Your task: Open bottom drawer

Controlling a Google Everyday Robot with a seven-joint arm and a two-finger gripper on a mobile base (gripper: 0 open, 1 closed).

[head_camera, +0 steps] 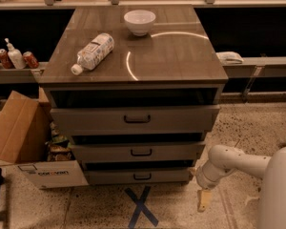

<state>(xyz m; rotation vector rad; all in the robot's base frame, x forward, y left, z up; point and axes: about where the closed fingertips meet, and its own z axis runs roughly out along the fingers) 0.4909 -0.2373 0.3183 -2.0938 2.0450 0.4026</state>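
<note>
The bottom drawer [138,176] is the slimmest grey-brown front of three, lowest in the cabinet, with a small dark bar handle [142,177]. It sits nearly flush, set back from the drawer above. My white arm [233,163] reaches in from the lower right. My gripper [204,200] hangs near the floor, just right of the drawer's right end and a little in front of it, not touching it.
A top drawer [136,119] and a middle drawer [139,152] stick out above. A bottle [93,52] and a white bowl [139,22] lie on the cabinet top. An open cardboard box [31,147] stands at the left. A blue tape X [140,206] marks the floor.
</note>
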